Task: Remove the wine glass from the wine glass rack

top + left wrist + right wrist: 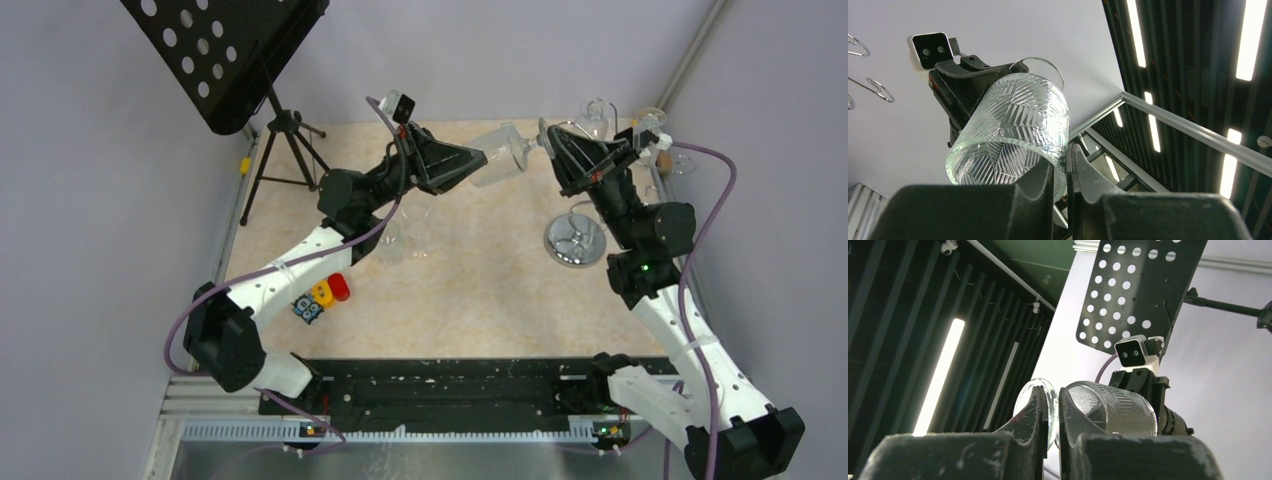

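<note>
The wine glass (500, 156), clear with a cut pattern, lies on its side in the air between both arms, left of the chrome wine glass rack (576, 241). My left gripper (481, 158) is shut on the rim of its bowl; the bowl fills the left wrist view (1013, 125), with the rim pinched in my left gripper (1068, 165). My right gripper (549, 139) is shut on the glass's round foot. In the right wrist view the foot (1038, 390) sits in my right gripper (1053, 402), with the bowl (1120, 410) beyond. The glass is apart from the rack's curled arms (655, 125).
A black perforated music stand (225, 55) on a tripod stands at the back left. Two clear glasses (392, 242) stand on the table below the left arm. Small red, yellow and blue blocks (322, 297) lie near the left arm. Walls close both sides.
</note>
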`<state>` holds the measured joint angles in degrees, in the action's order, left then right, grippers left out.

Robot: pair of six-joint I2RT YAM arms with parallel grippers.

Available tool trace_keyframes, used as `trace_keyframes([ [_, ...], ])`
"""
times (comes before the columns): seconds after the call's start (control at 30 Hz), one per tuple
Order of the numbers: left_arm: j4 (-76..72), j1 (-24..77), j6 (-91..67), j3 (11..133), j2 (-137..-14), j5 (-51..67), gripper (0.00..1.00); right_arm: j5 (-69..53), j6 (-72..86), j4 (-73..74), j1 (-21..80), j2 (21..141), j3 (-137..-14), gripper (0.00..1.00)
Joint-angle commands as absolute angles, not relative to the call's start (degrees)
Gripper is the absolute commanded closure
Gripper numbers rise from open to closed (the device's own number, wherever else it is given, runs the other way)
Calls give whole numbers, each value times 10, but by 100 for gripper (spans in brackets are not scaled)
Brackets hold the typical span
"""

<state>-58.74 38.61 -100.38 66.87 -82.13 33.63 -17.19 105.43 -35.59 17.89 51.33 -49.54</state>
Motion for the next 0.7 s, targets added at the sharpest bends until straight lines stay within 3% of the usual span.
trace_keyframes([
  [0.0,-661,386,-1008,700,-810,361,100,-154,969,-301,183,505,-519,100],
  [0.1,-650,383,-994,696,-804,362,100,-144,941,-273,183,501,-525,93],
  [0.33,-568,369,-880,697,-771,373,100,-122,882,-217,183,498,-536,49],
  [0.5,-279,370,-636,738,-700,318,100,-89,807,-149,183,484,-556,39],
  [0.67,-110,370,-475,777,-670,240,100,-29,720,-41,183,463,-592,37],
])
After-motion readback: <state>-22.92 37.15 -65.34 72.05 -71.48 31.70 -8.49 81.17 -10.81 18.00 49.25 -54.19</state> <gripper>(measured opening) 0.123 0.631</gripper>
